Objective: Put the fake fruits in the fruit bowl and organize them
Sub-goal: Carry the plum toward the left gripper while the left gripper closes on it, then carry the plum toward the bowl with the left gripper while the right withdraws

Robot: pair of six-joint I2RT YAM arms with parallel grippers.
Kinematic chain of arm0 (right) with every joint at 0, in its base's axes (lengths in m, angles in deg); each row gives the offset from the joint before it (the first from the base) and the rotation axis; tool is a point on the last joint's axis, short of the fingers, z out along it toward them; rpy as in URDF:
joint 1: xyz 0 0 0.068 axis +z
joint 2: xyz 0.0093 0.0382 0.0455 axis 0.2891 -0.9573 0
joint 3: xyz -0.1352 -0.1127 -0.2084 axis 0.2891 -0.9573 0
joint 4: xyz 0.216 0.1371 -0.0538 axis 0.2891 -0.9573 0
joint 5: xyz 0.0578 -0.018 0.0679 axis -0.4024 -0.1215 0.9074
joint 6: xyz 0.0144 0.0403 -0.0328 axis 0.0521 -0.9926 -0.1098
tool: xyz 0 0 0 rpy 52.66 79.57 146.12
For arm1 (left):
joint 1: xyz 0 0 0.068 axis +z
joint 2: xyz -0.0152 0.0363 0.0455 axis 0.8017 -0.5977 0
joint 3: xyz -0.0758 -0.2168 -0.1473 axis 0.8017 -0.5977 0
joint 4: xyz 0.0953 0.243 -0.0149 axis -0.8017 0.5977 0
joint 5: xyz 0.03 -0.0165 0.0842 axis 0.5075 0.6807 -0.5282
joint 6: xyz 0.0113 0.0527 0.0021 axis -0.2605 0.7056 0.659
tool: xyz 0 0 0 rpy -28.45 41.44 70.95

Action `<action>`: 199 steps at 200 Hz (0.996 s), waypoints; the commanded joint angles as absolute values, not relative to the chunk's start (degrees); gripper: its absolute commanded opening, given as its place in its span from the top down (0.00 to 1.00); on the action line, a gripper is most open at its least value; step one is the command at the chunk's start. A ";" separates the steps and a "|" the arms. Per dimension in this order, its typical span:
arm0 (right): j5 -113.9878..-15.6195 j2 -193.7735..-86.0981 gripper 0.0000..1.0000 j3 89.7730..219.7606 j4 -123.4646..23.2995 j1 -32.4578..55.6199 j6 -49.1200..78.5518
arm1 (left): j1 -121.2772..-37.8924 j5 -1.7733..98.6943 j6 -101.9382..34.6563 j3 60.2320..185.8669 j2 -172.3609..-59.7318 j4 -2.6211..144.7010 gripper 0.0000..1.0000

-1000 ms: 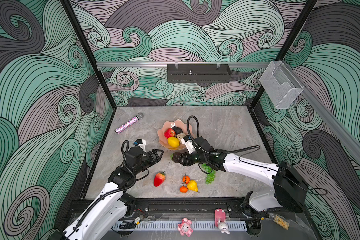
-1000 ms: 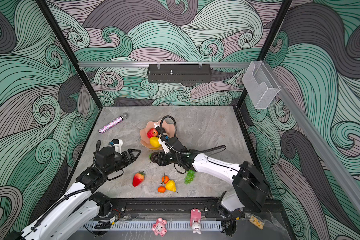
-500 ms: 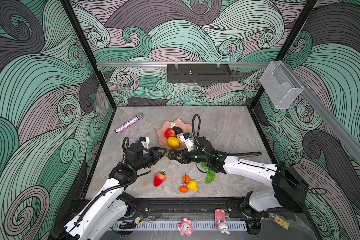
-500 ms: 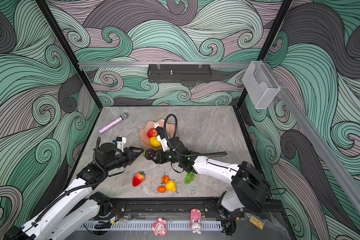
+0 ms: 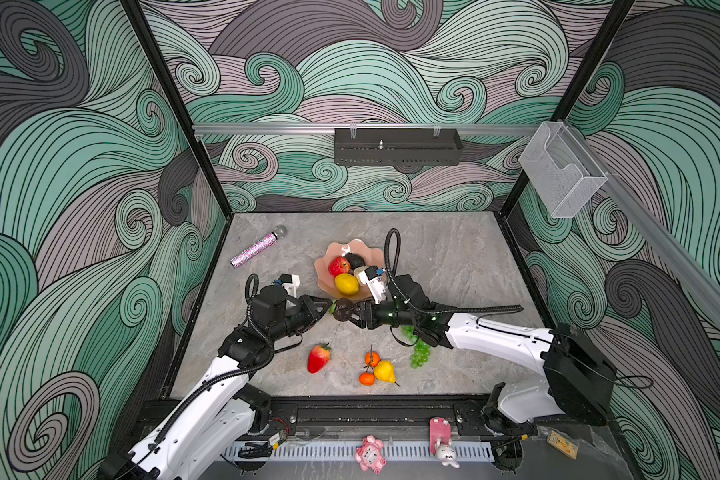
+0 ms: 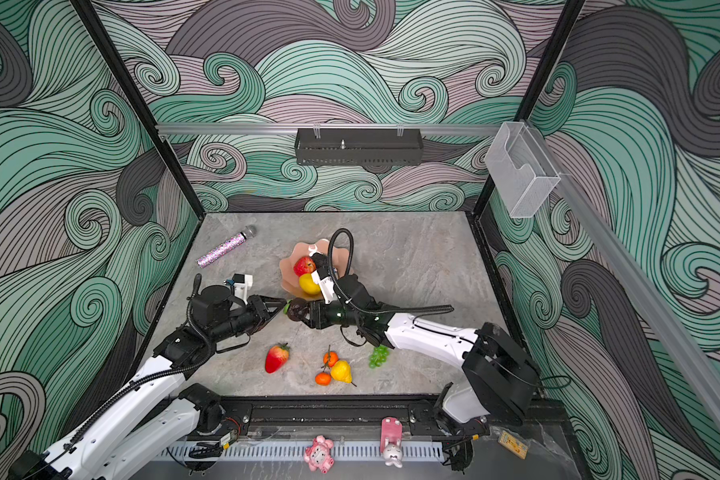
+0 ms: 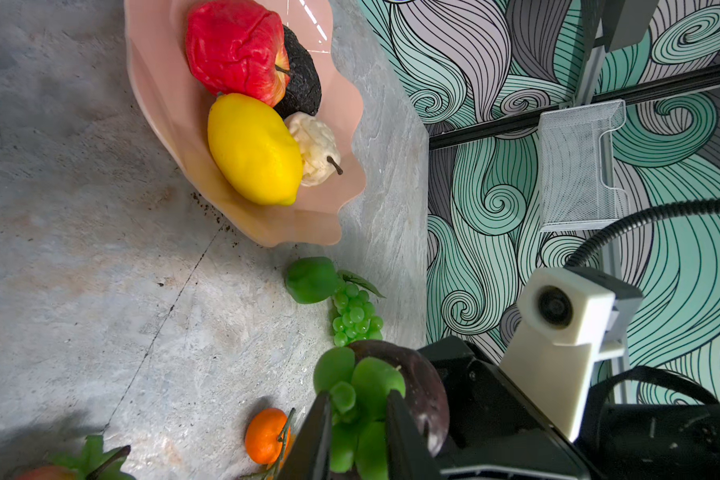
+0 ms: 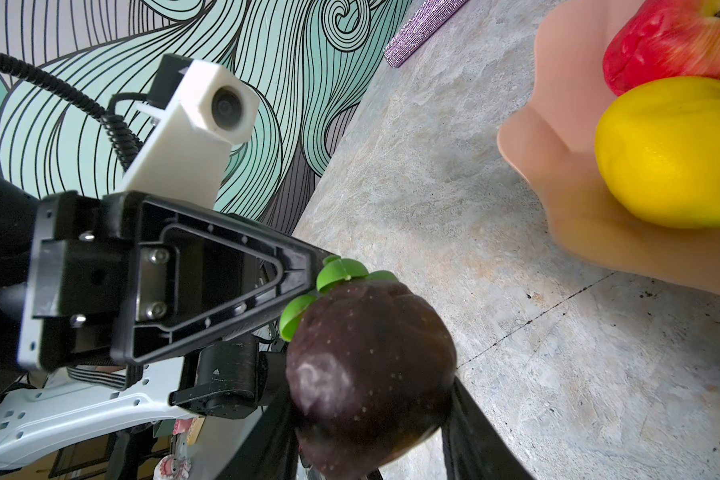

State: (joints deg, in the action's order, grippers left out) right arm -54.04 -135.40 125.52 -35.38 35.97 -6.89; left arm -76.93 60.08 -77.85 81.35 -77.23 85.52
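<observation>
A dark purple fruit with green leaves hangs just in front of the pink fruit bowl, above the table. My right gripper is shut on its body. My left gripper meets it from the left, and its fingers pinch the green leaf top. In the bowl lie a red apple, a lemon, a dark avocado and a cream pear. On the table are a strawberry, two tangerines, a yellow pear, grapes and a lime.
A glittery pink microphone lies at the back left of the table. A black rack hangs on the back wall and a clear box on the right wall. Small pink toys sit on the front rail.
My left gripper moved right to the dark fruit and its jaws narrowed onto the green leaves. My right gripper carried the fruit a little left towards it.
</observation>
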 commanded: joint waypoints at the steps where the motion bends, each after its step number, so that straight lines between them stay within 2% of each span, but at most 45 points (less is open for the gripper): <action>1: -53.57 -134.63 0.63 125.06 -32.83 36.39 -6.87 | -76.61 59.57 -78.03 82.95 -76.96 85.15 0.78; 34: -53.67 -134.66 0.63 125.15 -32.22 36.72 -6.70 | -76.66 59.54 -77.94 82.87 -76.96 85.17 0.78; 57: -53.93 -134.59 0.63 124.85 -31.79 36.94 -6.70 | -76.60 59.39 -77.96 82.87 -76.99 85.19 0.72; 91: -54.20 -134.31 0.63 124.45 -31.33 37.24 -6.52 | -76.64 58.43 -78.04 82.59 -76.90 85.54 0.72; 145: -54.60 -134.39 0.63 124.62 -30.98 37.42 -6.39 | -76.67 58.78 -76.99 83.48 -77.02 86.59 0.79; 199: -55.43 -133.70 0.61 124.80 -30.54 37.56 -5.91 | -76.58 59.37 -77.24 83.48 -77.50 86.26 0.82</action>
State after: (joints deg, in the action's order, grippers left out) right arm -55.15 -135.27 124.69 -33.48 37.04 -6.98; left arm -76.93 59.01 -77.68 81.35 -77.19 85.98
